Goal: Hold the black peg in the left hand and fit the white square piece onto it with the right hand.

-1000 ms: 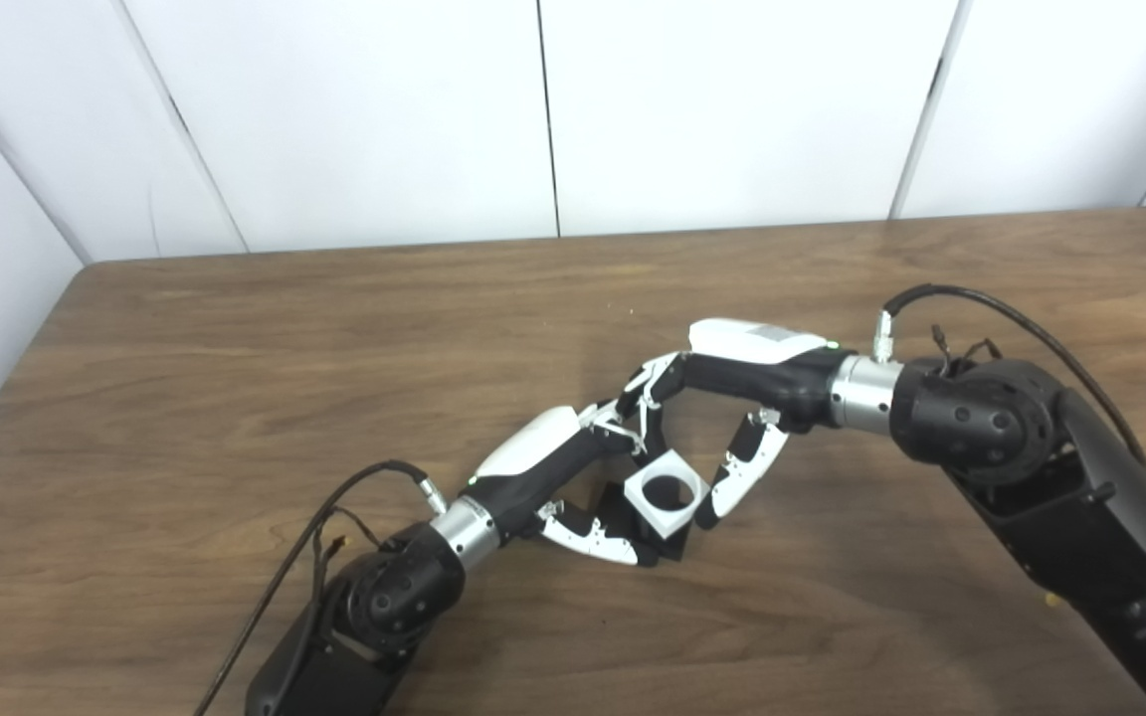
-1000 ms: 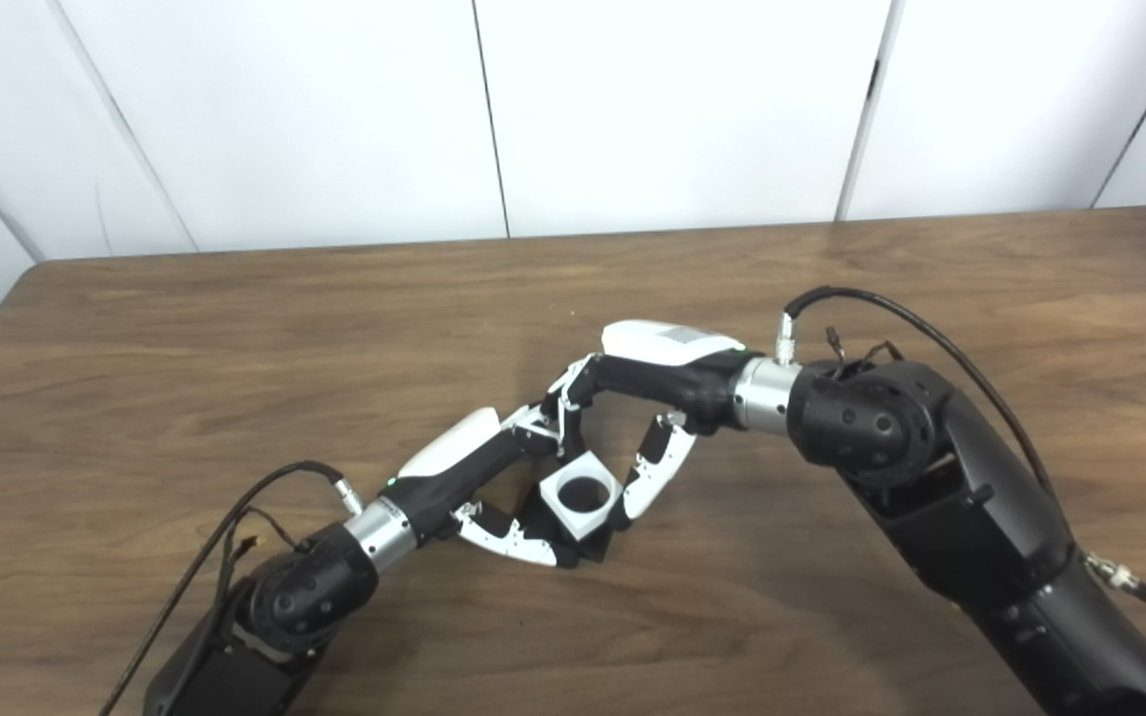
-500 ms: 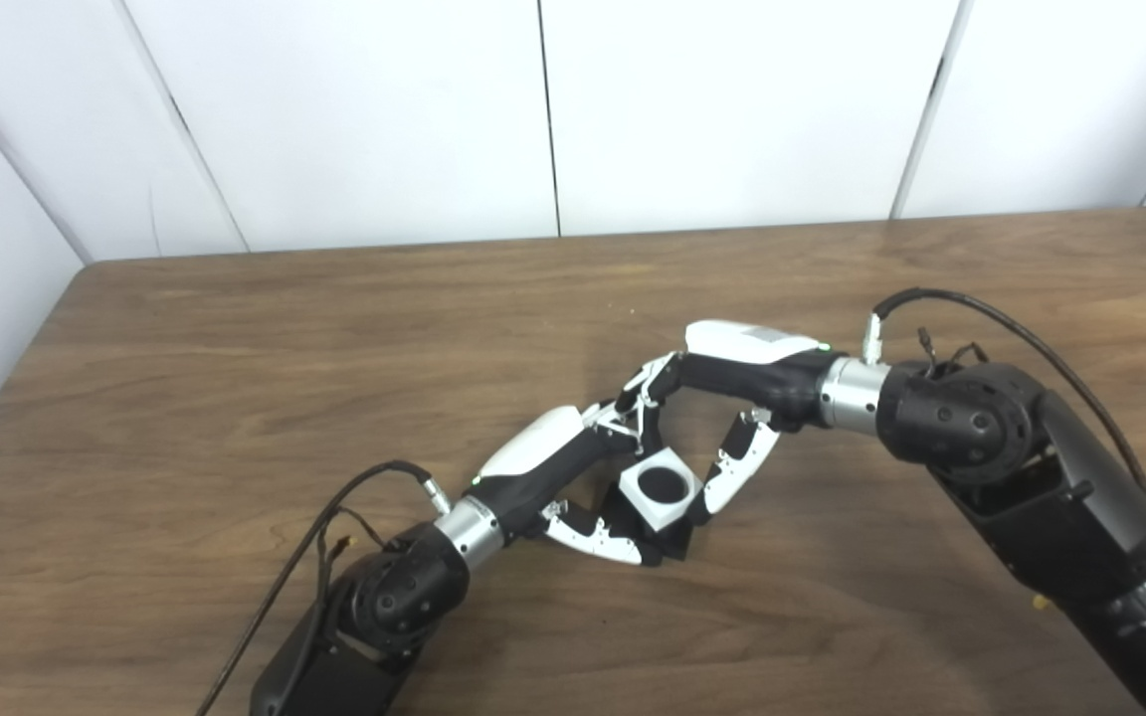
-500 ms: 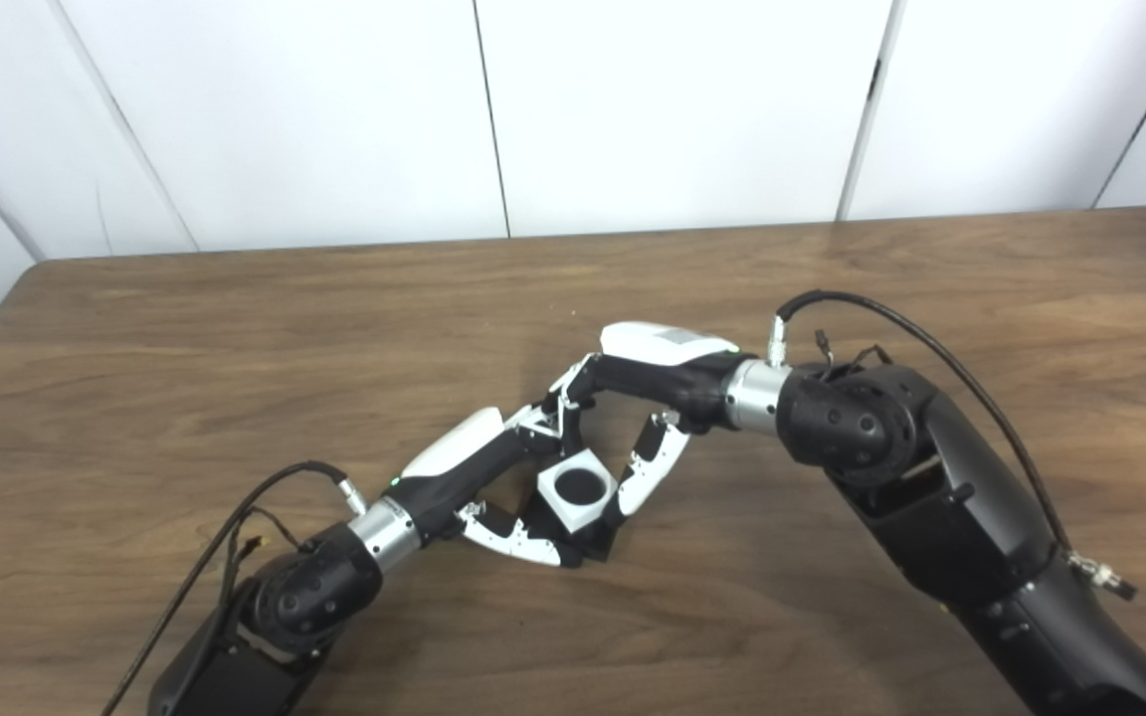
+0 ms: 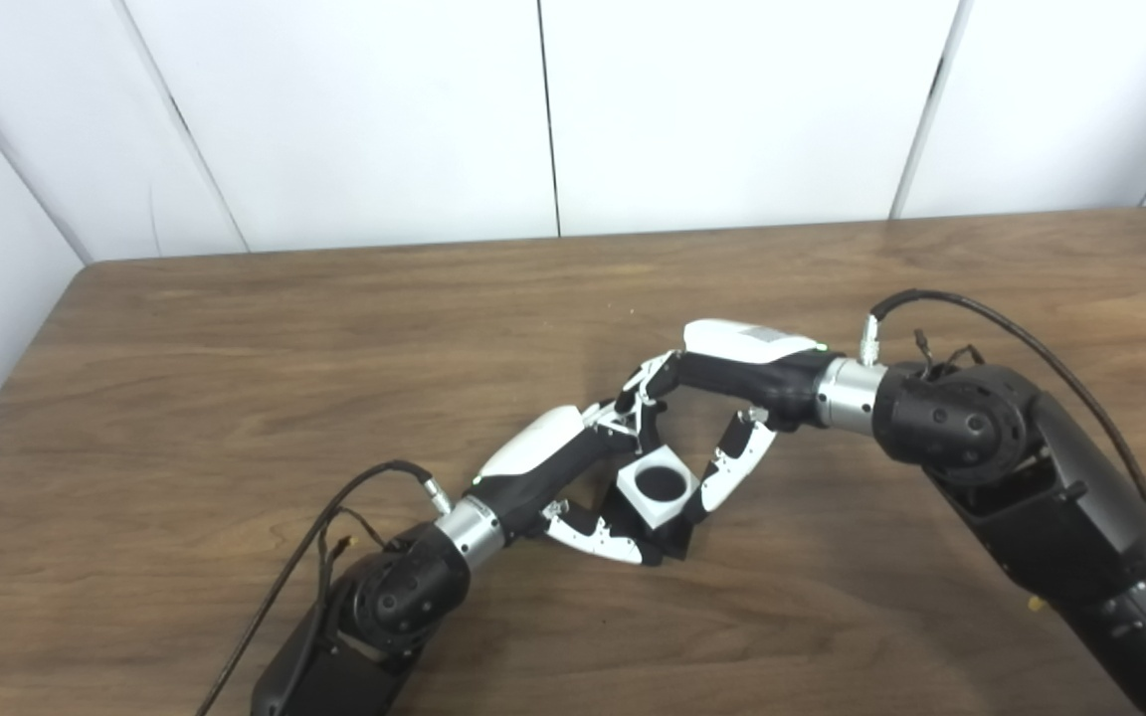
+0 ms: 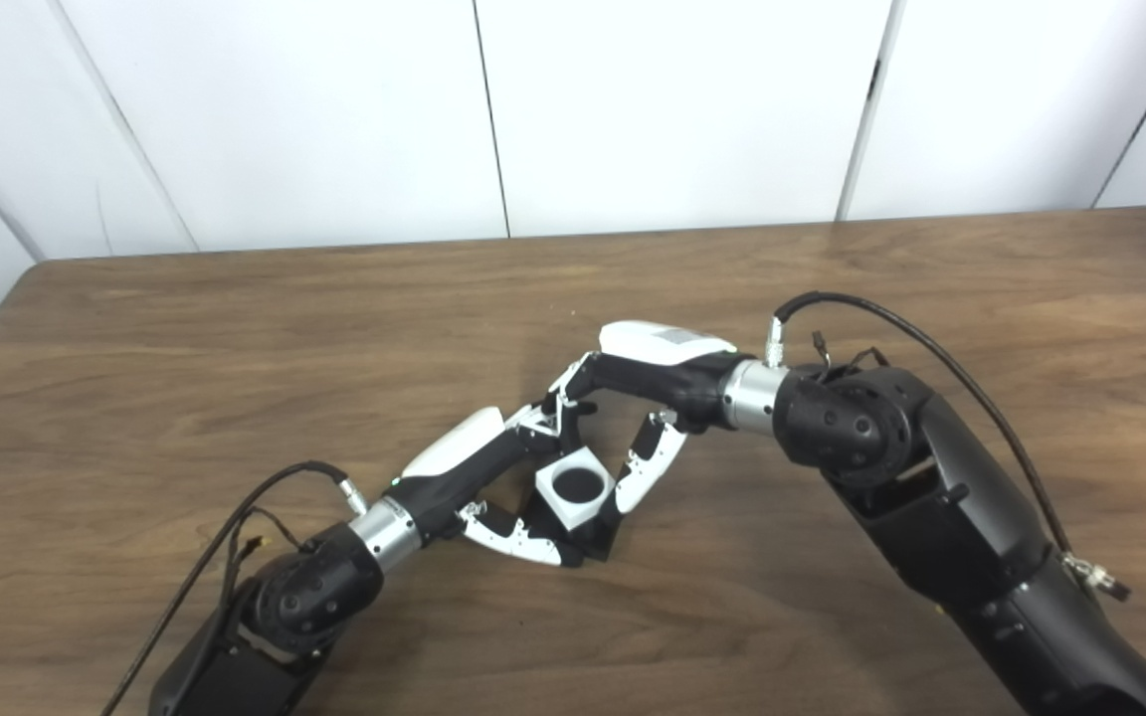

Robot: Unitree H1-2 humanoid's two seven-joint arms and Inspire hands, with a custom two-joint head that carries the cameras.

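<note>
The white square piece [image 5: 660, 484] sits mid-table with its round hole facing up, and the hole looks filled with black. Under it, the dark base of the black peg [image 5: 673, 542] shows at its lower right; the rest of the peg is hidden. My left hand [image 5: 545, 459] comes in from the lower left and is shut on the black peg, thumb below and fingers behind the piece. My right hand [image 5: 732, 370] reaches in from the right. It grips the white piece between its thumb on the right side and its fingers at the back, touching my left hand's fingers.
The brown wooden table [image 5: 235, 348] reaches back to white wall panels; its left edge is near the left wall. A black cable [image 5: 309, 542] loops off my left wrist. Another cable [image 5: 1011, 318] arches over my right forearm.
My right hand and forearm have moved a little to the left and down with the white piece. The hole, partly pale inside a second ago, now looks fully black. My left hand has barely moved.
</note>
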